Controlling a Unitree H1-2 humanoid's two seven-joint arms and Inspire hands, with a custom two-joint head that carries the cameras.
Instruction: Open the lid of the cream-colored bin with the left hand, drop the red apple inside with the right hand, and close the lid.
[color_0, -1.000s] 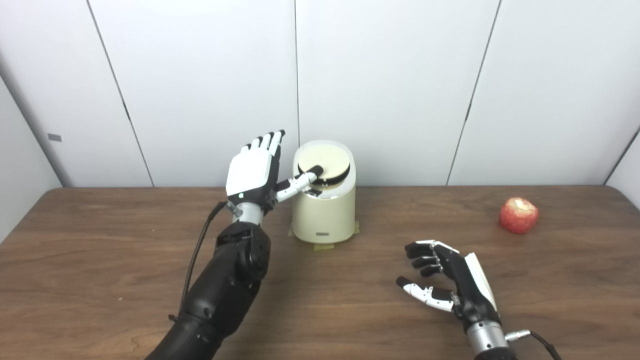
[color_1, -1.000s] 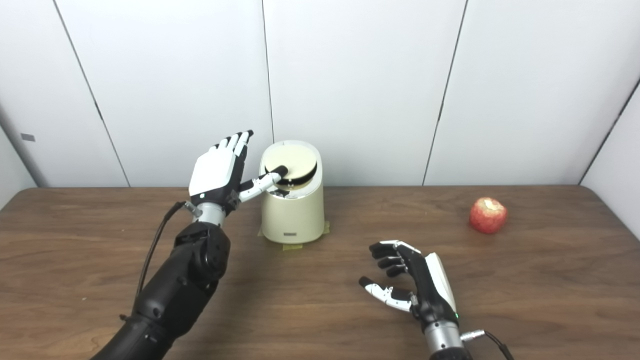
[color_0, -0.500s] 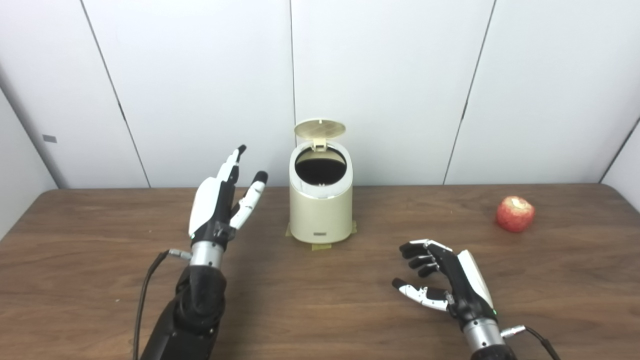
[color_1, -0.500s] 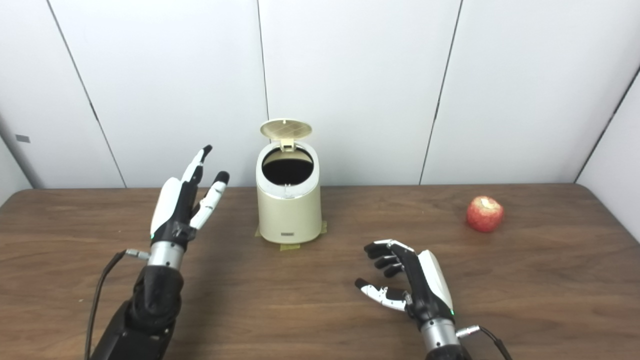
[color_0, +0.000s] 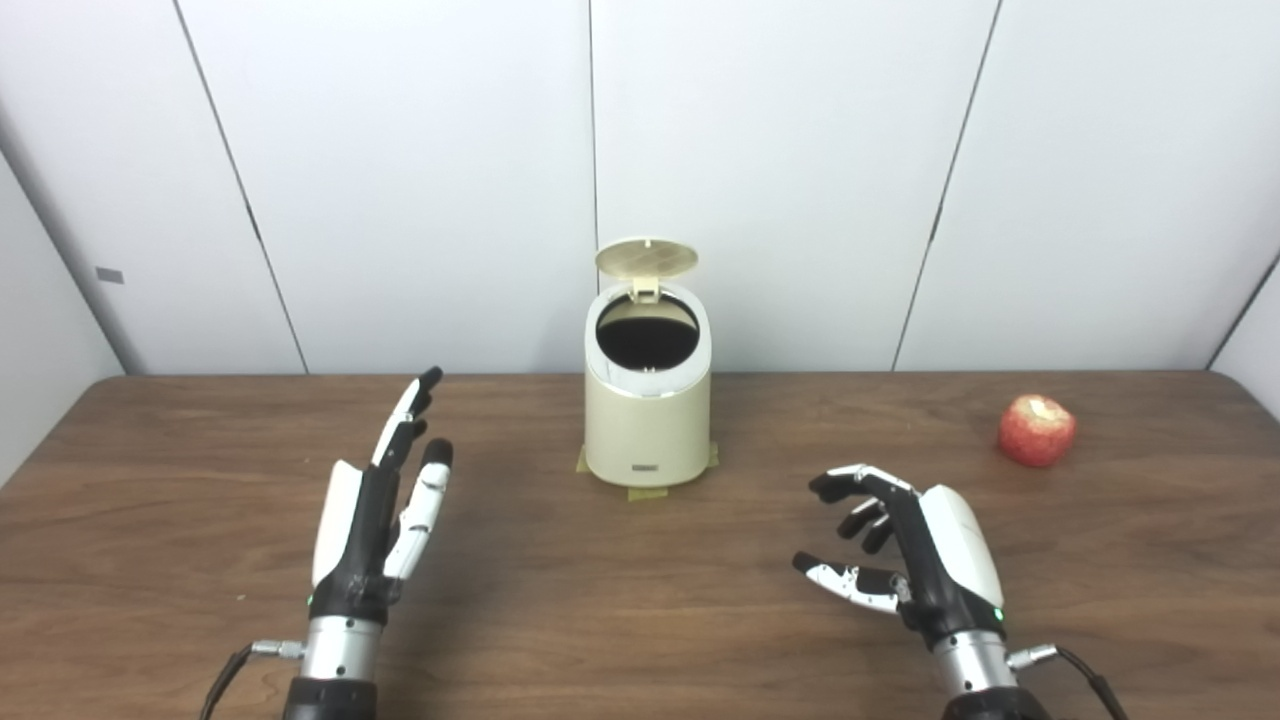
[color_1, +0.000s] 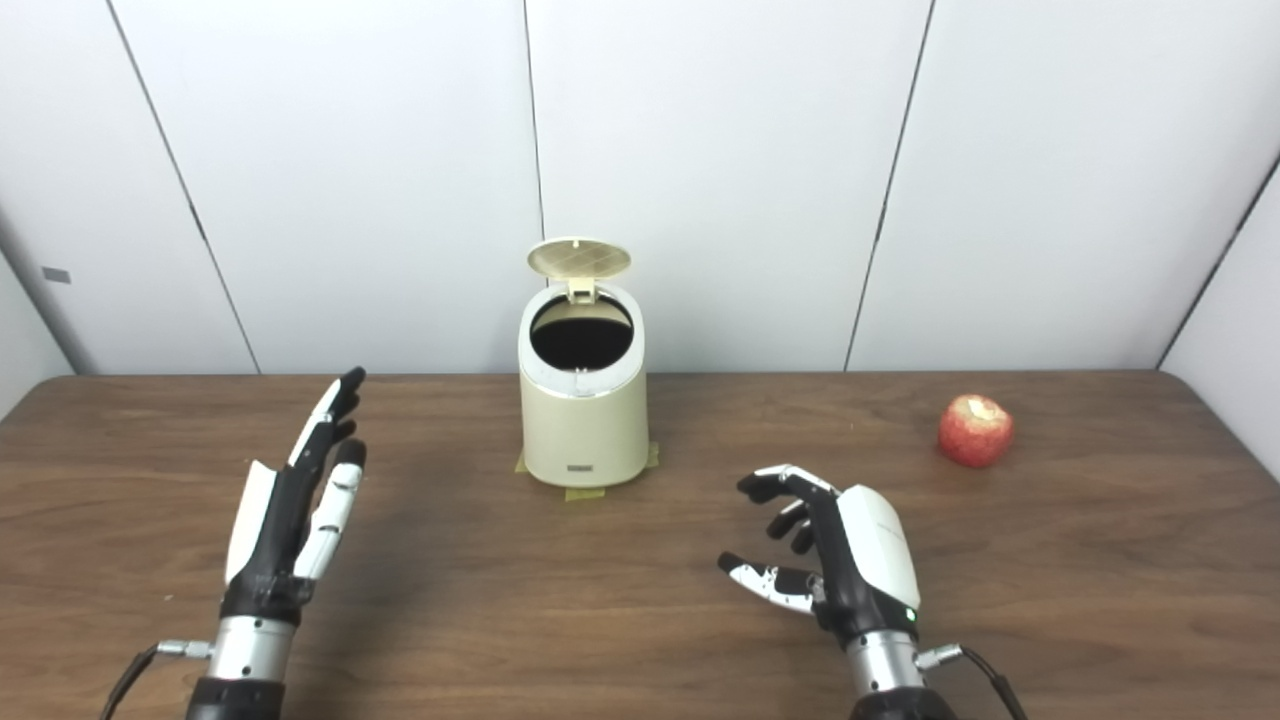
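The cream-colored bin (color_0: 648, 430) stands at the back middle of the table, its round lid (color_0: 646, 257) tipped up and its dark mouth showing. The red apple (color_0: 1037, 431) lies far right on the table, a pale bitten patch on top. My left hand (color_0: 378, 530) is open and empty, fingers straight, at the near left, well clear of the bin. My right hand (color_0: 915, 570) is open and empty at the near right, fingers loosely curled, well short of the apple.
The brown wooden table (color_0: 640, 610) runs the full width. White wall panels (color_0: 780, 150) stand close behind the bin. Tape patches (color_0: 640, 492) show under the bin's base. A cable runs from each wrist.
The lid sprang from shut to upright. My left hand left the bin top and drew back to the near left. My right hand shifted slightly, fingers closing a little.
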